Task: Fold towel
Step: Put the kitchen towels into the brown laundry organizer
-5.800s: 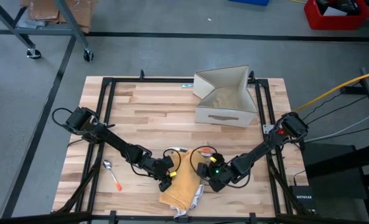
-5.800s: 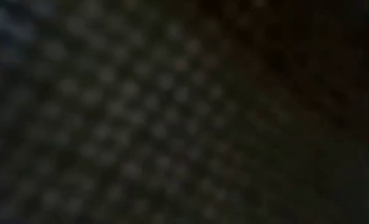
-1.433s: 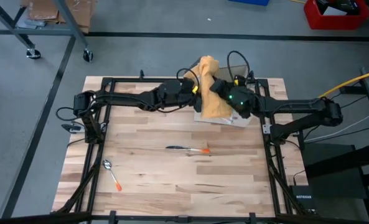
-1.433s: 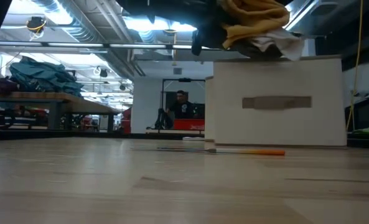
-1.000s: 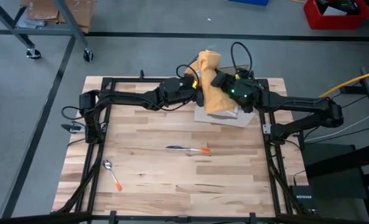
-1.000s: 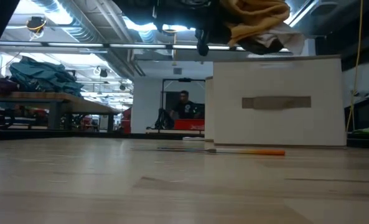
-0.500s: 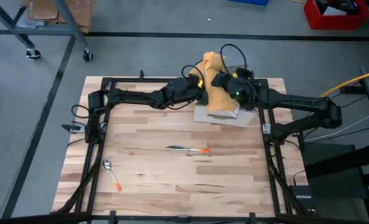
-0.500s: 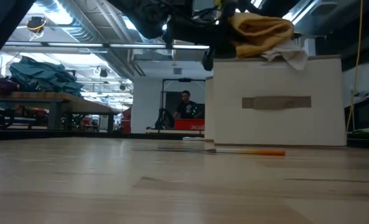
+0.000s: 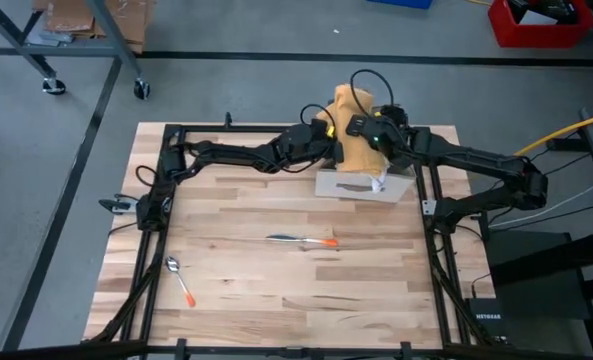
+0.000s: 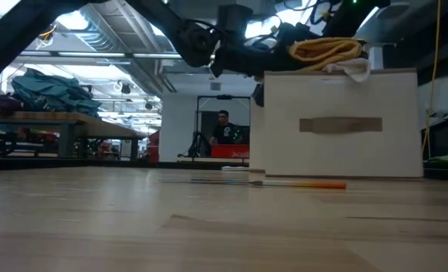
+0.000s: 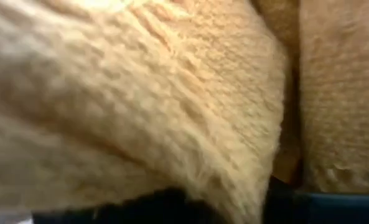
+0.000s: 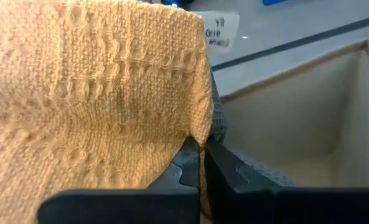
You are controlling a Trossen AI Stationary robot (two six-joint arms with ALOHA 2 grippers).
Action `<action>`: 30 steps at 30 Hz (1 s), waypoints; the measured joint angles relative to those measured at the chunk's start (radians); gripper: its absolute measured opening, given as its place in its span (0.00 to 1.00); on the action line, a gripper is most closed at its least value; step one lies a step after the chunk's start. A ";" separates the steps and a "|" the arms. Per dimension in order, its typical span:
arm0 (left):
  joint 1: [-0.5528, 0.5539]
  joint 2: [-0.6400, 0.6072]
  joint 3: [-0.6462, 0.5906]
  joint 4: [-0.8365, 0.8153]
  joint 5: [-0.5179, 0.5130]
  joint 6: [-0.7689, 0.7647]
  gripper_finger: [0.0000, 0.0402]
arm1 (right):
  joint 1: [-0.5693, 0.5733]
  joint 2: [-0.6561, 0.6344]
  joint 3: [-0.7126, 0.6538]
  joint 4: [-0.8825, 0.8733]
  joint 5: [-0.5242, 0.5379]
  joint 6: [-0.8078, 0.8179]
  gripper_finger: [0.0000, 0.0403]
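From above, the bunched yellow towel sits over the white box, upper centre. Low view: it lies coiled on the box's rim. Both wrist views show coarse knit; the right gripper is clamped on it, and so is the left.

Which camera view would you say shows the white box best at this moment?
The low view: it shows the box's front wall and handle slot, with the towel over it. The high view shows it mostly hidden by the towel and arms. The right wrist view shows part of its inside; the left wrist view shows none of it.
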 joint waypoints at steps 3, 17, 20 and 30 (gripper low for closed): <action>0.002 0.023 0.016 -0.001 0.002 -0.010 0.06 | -0.022 0.006 0.000 -0.041 -0.014 0.006 0.02; 0.014 0.013 0.030 -0.264 0.012 -0.001 0.09 | -0.101 0.118 0.004 -0.163 -0.124 -0.015 0.03; 0.017 -0.003 0.029 -0.319 0.019 0.032 0.09 | -0.104 0.120 0.004 -0.198 -0.134 -0.016 0.03; 0.017 -0.029 0.025 -0.342 0.011 0.281 0.21 | -0.103 0.120 0.001 -0.220 -0.130 -0.044 0.03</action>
